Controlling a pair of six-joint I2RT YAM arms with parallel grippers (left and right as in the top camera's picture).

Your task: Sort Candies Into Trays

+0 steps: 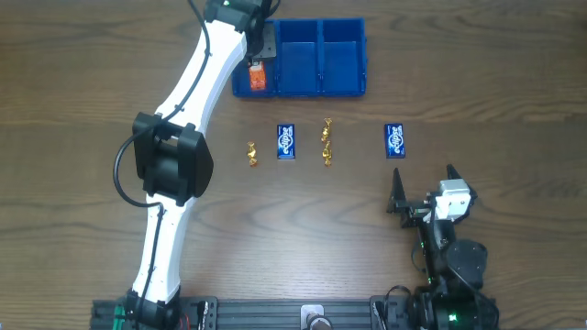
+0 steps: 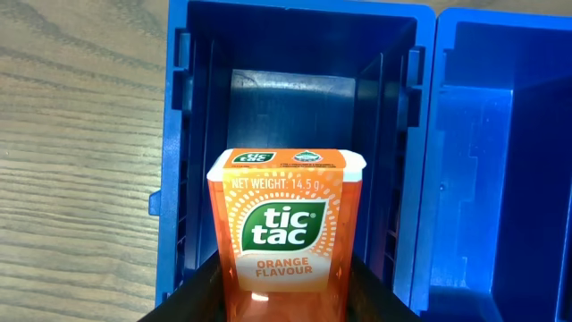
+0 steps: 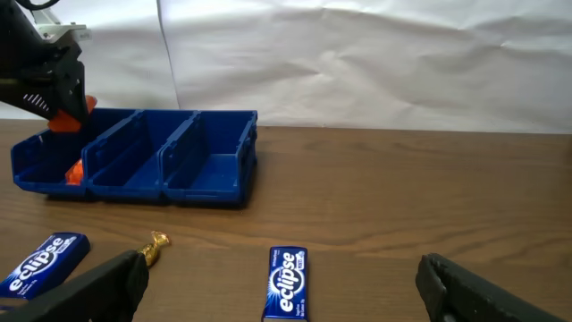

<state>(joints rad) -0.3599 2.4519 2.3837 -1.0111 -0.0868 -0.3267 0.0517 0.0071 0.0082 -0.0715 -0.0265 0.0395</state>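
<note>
**Top view with 2 wrist views.** The left gripper (image 1: 260,48) is clamping an orange mint box (image 2: 286,228) between its fingers and is holding it upright over the left compartment of the blue tray (image 1: 321,57), which is sitting at the far side of the wooden table (image 1: 514,110). The tray has 3 compartments; the middle and right ones are showing bare blue floors.

In front of the tray, 5 items are lying in a loose row on the table. A gold candy (image 1: 253,153) is lying just beside the first gum pack (image 1: 286,141). 2 more gold candies, (image 1: 326,131) and (image 1: 327,156), are sitting one behind the other near the middle. The second gum pack (image 1: 395,140) is lying apart at the right end.

The right gripper (image 1: 424,183) is hanging near its base with its fingers spread wide, holding nothing. It is facing the second gum pack, which is lying just ahead of it.
</note>
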